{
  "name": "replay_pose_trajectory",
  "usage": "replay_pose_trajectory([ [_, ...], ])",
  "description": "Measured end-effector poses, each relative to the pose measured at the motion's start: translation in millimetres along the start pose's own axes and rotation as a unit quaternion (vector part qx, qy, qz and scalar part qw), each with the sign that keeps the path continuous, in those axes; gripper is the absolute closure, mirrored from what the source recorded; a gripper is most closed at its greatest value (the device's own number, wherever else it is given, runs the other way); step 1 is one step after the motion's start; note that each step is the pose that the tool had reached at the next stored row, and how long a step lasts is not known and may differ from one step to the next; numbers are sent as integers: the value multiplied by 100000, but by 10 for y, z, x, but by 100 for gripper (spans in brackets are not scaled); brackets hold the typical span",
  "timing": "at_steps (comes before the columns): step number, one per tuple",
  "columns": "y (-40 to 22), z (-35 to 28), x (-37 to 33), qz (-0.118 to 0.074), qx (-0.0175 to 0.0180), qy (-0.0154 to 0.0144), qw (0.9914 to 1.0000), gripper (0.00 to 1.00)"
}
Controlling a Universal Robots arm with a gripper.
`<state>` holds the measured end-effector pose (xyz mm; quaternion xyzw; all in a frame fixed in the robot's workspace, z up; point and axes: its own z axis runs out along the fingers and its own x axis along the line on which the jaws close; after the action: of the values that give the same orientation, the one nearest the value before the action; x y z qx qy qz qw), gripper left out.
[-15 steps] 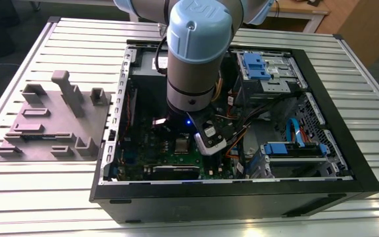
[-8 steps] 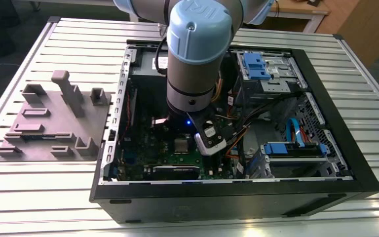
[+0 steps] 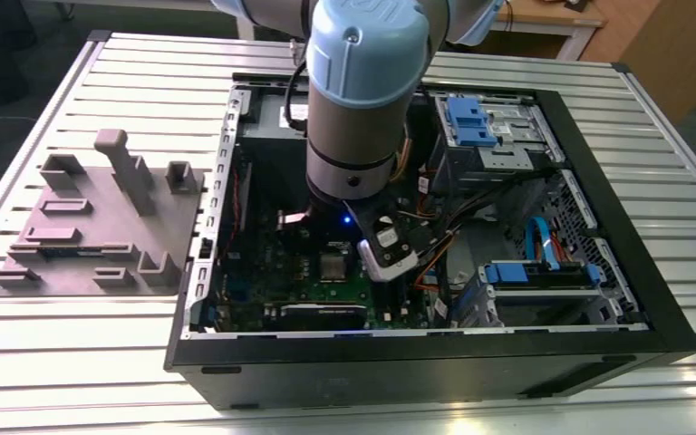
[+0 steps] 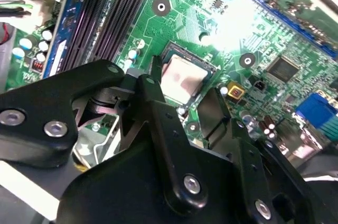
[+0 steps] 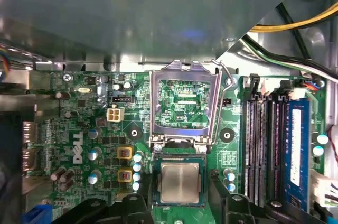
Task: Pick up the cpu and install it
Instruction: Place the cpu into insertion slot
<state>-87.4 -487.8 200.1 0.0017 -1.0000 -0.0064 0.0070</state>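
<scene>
So the gripper (image 4: 182,94) is hanging low over the motherboard (image 4: 174,2) inside the open PC case (image 3: 638,313), and its two black fingers (image 4: 158,108) are spread wide with nothing clamped between them. In both wrist views the fingertips sit on either side of the cpu (image 5: 180,182), close to its edges, though I can't tell if they're actually touching it. The cpu itself is lying flat in the socket (image 5: 179,159), shiny silver top facing up, dark rim around it.

Just beside the socket, the hinged metal frame (image 5: 184,102) is flipped open and standing up, so you can see circuit board through its window in the first wrist view. The thin retention lever (image 5: 224,78) runs along one side of that frame. A bit further out there's a row of dark RAM slots (image 5: 261,145) with one blue stick (image 5: 297,150) next to them, plus a couple of small yellow square components (image 5: 124,152) on the other side of the socket.

From the exterior view, the arm (image 3: 354,100) comes straight down into the middle of the case, blue drive brackets (image 3: 469,122) are off toward the exterior view's right, and a grey fixture tray (image 3: 94,227) sits on the slatted table (image 3: 70,362) on the exterior view's left.
</scene>
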Motion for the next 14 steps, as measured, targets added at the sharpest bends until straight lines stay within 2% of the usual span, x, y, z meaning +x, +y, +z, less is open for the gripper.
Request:
replay_pose_trajectory([
  [2,0,-40,1,-1,2,8,100000,47],
  [3,1,-60,1,0,9,17,100000,54],
  [4,1,-81,2,1,7,27,100000,54],
  [6,1,-121,2,-2,5,57,100000,66],
  [7,1,-131,2,-2,4,73,100000,66],
  [9,2,-133,2,0,-11,79,100000,77],
  [10,2,-133,2,0,-11,81,100000,77],
  [11,2,-133,2,-2,-6,83,100000,83],
  [12,1,-134,2,-1,0,88,100000,83],
  [13,2,-134,2,-2,3,89,100000,89],
  [14,2,-134,2,-2,3,90,100000,89],
])
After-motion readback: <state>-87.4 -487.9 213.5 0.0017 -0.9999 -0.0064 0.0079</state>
